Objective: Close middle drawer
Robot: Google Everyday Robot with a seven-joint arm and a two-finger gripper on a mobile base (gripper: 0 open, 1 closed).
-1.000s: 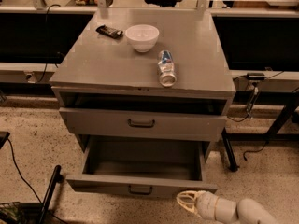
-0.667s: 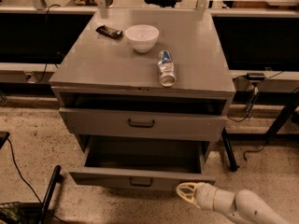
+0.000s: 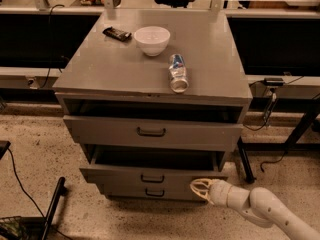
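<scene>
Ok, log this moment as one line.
middle drawer: partly open | gripper: low, at drawer front's right end | close: not yet done

End effector [image 3: 197, 189] covers the middle drawer's [image 3: 120, 175] lower right corner.

Matt grey metal forms the cabinet [image 3: 120, 71] and middle drawer [image 3: 120, 175]. The white bowl [image 3: 152, 39] looks glossy. A smooth, cream, plastic-looking gripper [image 3: 200, 189] sits at that drawer's front right end.

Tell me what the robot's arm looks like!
The arm is smooth and white, made of fat rounded tubes joined end to end. Its gripper, by the right end of the middle drawer front, is pale cream-yellow. No cables show on it.
</scene>
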